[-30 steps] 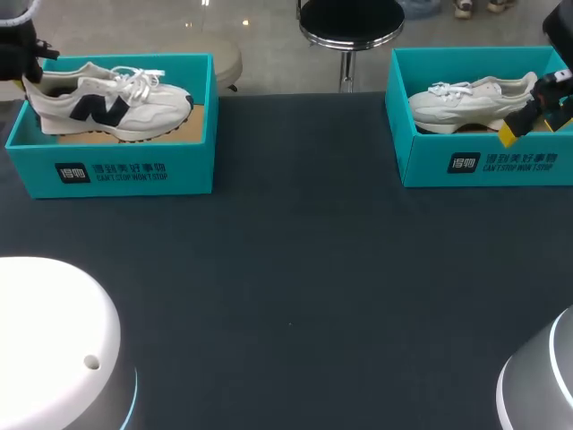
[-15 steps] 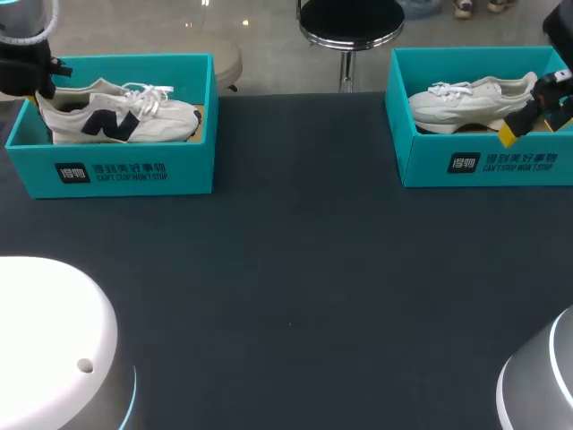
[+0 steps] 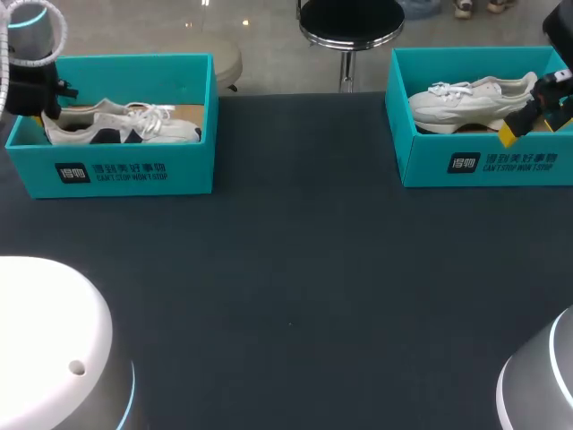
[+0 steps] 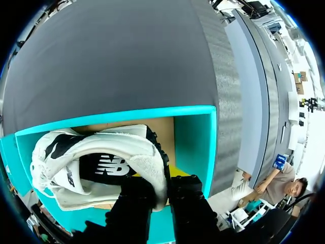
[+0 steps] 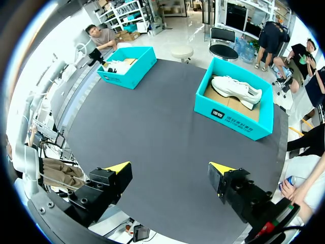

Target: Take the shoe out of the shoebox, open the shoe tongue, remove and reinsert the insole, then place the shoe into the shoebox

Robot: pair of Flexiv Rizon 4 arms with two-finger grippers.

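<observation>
Starting at the left gripper (image 4: 161, 185): what's its state? (Obs. 1)

Clamped. Both fingers pinch the heel collar of the white shoe (image 4: 96, 152), one inside the opening and one behind the heel. (Obs. 2)

Position of the shoe? (Obs. 1)

Low inside the left teal shoebox (image 4: 195, 137), toe pointing away from the gripper. It appears to sit on the cardboard floor, but sole contact is hidden. A dark insole (image 4: 109, 165) lies seated in the shoe. (Obs. 2)

Right gripper (image 5: 169, 170)? (Obs. 1)

Fingers wide apart, holding nothing, high over the dark table (image 3: 295, 269). A second shoe (image 5: 236, 90) lies in its own shoebox (image 5: 228, 118), well apart from that gripper. (Obs. 2)

Progress entry? (Obs. 1)

The last step. A shoe in its box with the heel gripped fits either the first step or the last, but this one has just been lowered in. The insole being in place alone doesn't settle it, and the tongue can't be judged. Only the release and withdrawal remain. (Obs. 2)
</observation>
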